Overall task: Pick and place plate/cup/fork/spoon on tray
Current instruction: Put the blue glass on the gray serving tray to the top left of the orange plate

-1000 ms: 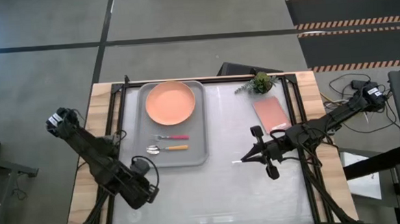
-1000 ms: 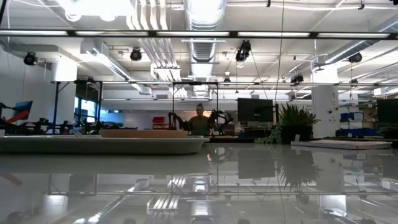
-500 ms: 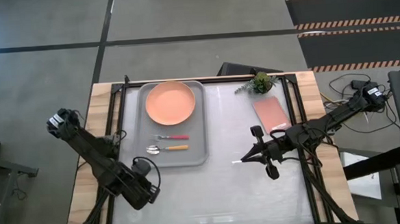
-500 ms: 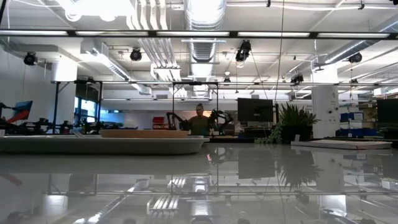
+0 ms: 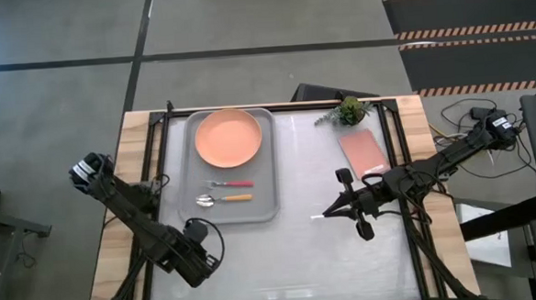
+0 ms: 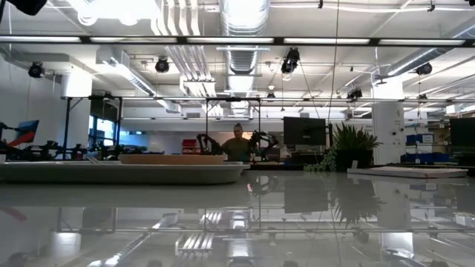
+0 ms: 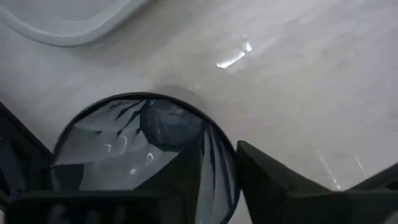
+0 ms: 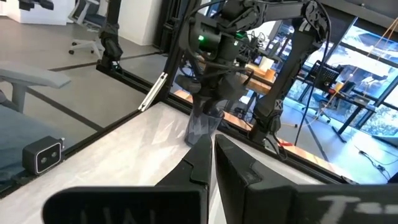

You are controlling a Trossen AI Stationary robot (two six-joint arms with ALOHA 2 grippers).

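The dark grey-blue cup [image 7: 124, 155] sits between the fingers of my left gripper [image 5: 198, 257], near the table's front left, just in front of the tray. The gripper is closing on it. The cup also shows in the right wrist view [image 8: 203, 127]. The light-grey tray [image 5: 268, 182] lies at the far left. On it are the salmon-orange plate [image 5: 228, 138], the pink-red-handled fork [image 5: 233, 183] and the orange-handled spoon [image 5: 223, 199]. My right gripper [image 5: 326, 213] is shut and empty over the table's middle right. My left gripper pinches the cup by its wall, one finger [image 7: 280, 186] against the outer wall at the rim [image 7: 231, 163] and the other on the inside. The fingers come from above, pointing down. The cup stays upright, mouth up. Whether its base touches the table I cannot tell.
A pink rectangular slab [image 5: 362, 151] and a small green plant [image 5: 349, 109] lie at the far right. The tray's near right part [image 5: 262, 205] is bare. A person shows far off in the room behind the table [image 6: 237, 144].
My left gripper has gone down a little with the cup still in its fingers. A dark part of that arm now shows at the top left corner of the low view.
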